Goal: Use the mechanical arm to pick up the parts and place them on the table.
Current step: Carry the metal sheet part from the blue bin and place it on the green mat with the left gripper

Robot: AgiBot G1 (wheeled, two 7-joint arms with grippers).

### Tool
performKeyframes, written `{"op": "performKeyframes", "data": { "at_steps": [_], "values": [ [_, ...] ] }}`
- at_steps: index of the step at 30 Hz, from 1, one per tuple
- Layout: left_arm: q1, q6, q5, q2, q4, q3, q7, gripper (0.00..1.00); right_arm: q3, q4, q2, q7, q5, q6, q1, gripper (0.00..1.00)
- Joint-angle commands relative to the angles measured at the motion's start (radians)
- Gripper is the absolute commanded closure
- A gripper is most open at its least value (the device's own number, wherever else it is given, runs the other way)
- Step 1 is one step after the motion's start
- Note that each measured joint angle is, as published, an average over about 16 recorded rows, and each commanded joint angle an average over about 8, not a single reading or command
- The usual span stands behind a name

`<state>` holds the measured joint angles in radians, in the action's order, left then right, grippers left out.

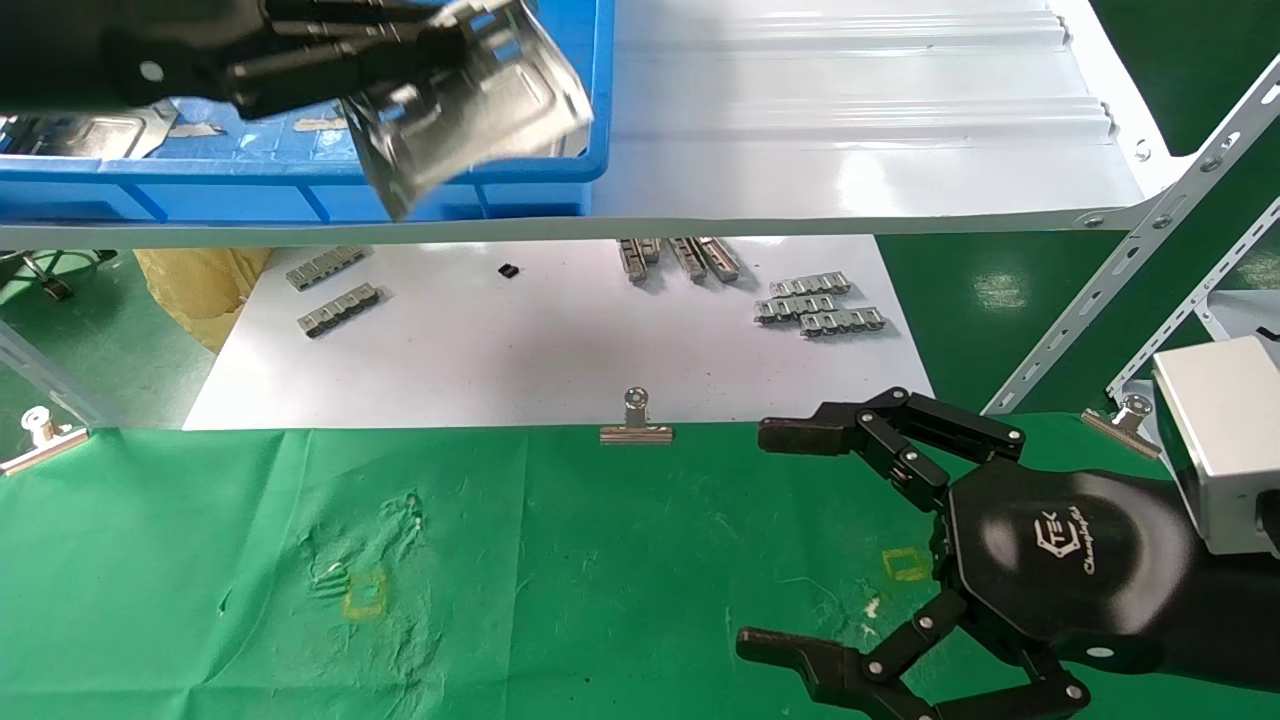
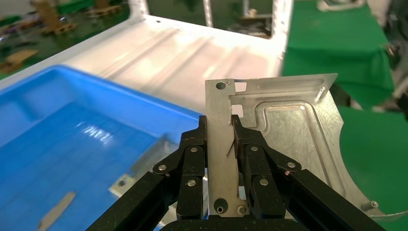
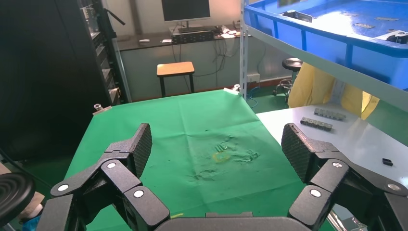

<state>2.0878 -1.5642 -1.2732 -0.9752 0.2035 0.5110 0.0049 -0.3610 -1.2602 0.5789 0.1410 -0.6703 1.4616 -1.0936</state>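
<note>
My left gripper [image 1: 400,65] is at the top left, above the blue bin's [image 1: 300,190] near right corner. It is shut on a silver-grey stamped part [image 1: 490,100], held tilted in the air. In the left wrist view the fingers [image 2: 195,154] clamp the part's [image 2: 293,134] narrow edge strip. Another part [image 1: 90,135] lies in the bin. My right gripper [image 1: 765,540] is open and empty, high over the green table [image 1: 560,560] at the right; the right wrist view shows its wide-spread pads [image 3: 142,144] over the cloth [image 3: 192,125].
The bin stands on a white shelf [image 1: 850,130]. Below lies a glossy white board [image 1: 560,340] with ridged metal strips [image 1: 820,305]. A binder clip [image 1: 636,420] holds the cloth's edge. Yellow square marks [image 1: 365,595] are on the cloth. Slanted shelf struts [image 1: 1130,260] stand at the right.
</note>
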Motion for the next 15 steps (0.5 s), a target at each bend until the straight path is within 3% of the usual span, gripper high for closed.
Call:
{"op": "performKeyframes", "data": {
  "at_steps": [1, 10, 15],
  "values": [
    [-0.011, -0.041, 0.006, 0.003, 0.019, 0.001, 0.03, 1.0, 0.0, 0.0, 0.0, 0.0, 0.0, 0.0, 0.0, 0.0],
    [-0.182, -0.039, 0.213, 0.132, 0.373, 0.107, 0.025, 1.0, 0.0, 0.0, 0.0, 0.0, 0.0, 0.0, 0.0, 0.0],
    [-0.252, -0.024, 0.246, 0.2, 0.436, 0.184, 0.077, 1.0, 0.0, 0.0, 0.0, 0.0, 0.0, 0.0, 0.0, 0.0]
  ]
}}
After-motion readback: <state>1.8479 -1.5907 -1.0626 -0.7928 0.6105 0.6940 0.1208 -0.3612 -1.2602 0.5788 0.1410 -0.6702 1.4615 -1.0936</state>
